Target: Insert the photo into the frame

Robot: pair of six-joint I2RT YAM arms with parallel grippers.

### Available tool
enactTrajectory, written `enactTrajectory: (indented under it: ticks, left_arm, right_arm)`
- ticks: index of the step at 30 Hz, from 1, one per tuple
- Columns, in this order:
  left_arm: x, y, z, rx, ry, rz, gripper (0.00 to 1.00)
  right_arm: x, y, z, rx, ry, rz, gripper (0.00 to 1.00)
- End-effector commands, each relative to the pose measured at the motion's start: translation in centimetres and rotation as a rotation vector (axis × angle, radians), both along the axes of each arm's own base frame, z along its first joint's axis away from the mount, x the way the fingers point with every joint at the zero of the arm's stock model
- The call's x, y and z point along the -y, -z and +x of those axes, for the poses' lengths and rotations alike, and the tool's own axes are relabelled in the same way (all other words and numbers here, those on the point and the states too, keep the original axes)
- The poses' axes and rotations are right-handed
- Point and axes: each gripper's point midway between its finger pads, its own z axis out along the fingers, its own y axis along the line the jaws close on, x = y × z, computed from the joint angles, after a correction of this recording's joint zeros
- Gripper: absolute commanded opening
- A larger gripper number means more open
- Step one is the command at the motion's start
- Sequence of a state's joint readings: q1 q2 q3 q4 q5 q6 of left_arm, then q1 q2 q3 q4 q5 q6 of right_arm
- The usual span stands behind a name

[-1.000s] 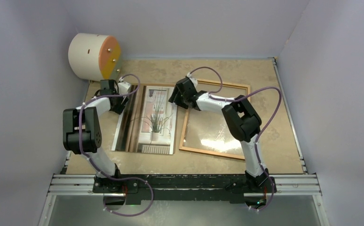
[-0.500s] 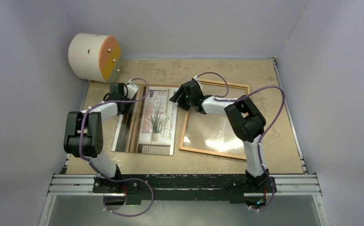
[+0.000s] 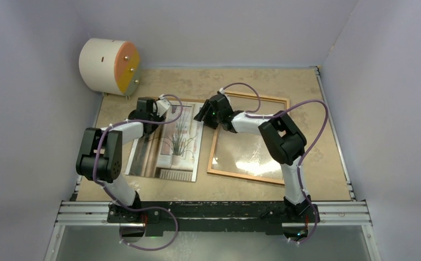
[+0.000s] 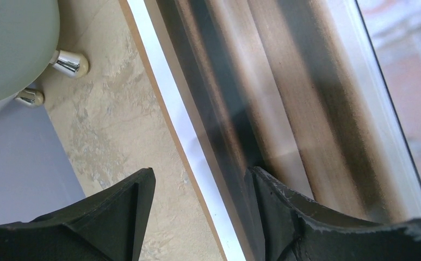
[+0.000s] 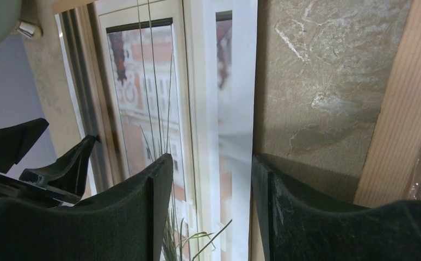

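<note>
The photo [image 3: 170, 142], a glossy print of a spindly plant by a window, lies flat on the table, left of the frame [image 3: 276, 101]. The thin wooden frame lies flat too, with tabletop showing through its glass. My left gripper [image 3: 153, 110] is open at the photo's far left corner. In the left wrist view its jaws [image 4: 200, 187] straddle the photo's white left border [image 4: 165, 103], one finger over the table and one over the print. My right gripper [image 3: 204, 113] is open at the far right corner. Its jaws [image 5: 212, 179] straddle the photo's right edge [image 5: 235, 109], beside the frame's rail [image 5: 398, 109].
A cream-and-orange cylinder [image 3: 107, 65] on small metal feet stands at the back left corner, close behind the left gripper. Grey walls close in the table on three sides. A strip of beige tabletop [image 5: 317, 81] separates the photo from the frame.
My left gripper has moved right and a little nearer, onto the photo's far left corner. The photo's near end has swung slightly left. The right gripper has barely shifted.
</note>
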State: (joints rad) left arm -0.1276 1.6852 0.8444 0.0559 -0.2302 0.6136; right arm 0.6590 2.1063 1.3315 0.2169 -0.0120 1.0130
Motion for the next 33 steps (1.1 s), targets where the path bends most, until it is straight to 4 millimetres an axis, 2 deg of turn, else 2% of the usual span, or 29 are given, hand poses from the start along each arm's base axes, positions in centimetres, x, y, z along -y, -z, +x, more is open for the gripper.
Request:
enactTrajectory:
  ticks: [1,6,15,25,27,31,33]
  left_arm:
    - [1.3,4.1,-2.8,-0.182,0.035,-0.060,0.66]
    - [1.6,5.1,-3.5,-0.233,0.045,-0.070,0.66]
    - [1.4,5.6,-4.2,-0.269,0.051,-0.058,0.66]
    - [1.6,5.5,-4.4,-0.275,0.053,-0.068,0.66]
    - [1.8,5.3,-4.4,-0.284,0.054,-0.082,0.66]
    - [2.2,4.5,-4.2,-0.290,0.059,-0.110,0.66]
    - [2.3,3.9,-4.0,-0.286,0.058,-0.117,0.66]
  right_arm:
    - [-0.5,-0.5,-2.4,-0.016,-0.091,-0.015,0.58]
    - [-1.4,-3.4,-1.8,0.047,-0.099,0.048,0.58]
    - [-1.5,-4.3,-2.2,0.069,-0.117,0.037,0.56]
    - [-3.6,-8.2,-3.2,0.132,-0.181,0.257,0.57]
    - [-4.1,-8.1,-3.2,0.127,-0.197,0.268,0.55]
    - [-4.7,-6.6,-3.1,0.086,-0.208,0.271,0.50]
    - [-4.7,-6.0,-3.1,0.072,-0.205,0.270,0.42]
